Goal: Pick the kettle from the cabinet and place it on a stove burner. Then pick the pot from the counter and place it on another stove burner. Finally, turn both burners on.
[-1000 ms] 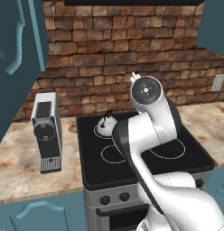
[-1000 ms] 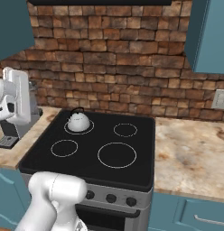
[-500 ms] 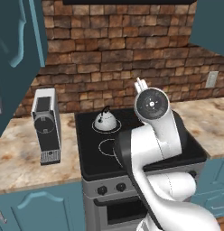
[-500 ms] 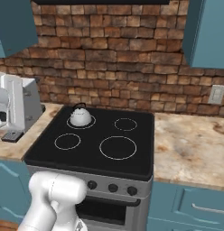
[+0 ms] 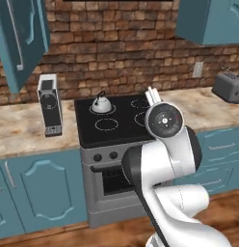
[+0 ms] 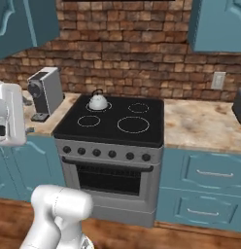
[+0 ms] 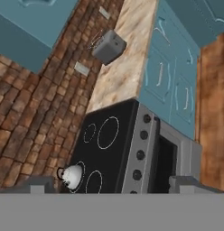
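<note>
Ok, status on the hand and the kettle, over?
Hand open, empty, raised clear of the stove. Kettle upright on the back-left burner. Pot not sighted. Nothing blocking the cooktop.

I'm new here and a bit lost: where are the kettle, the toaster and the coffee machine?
kettle (image 6: 97, 101), right base view, on its dome.
toaster (image 7: 109, 46), hand view, on its grey side.
coffee machine (image 5: 49, 103), left base view, on its front.
</note>
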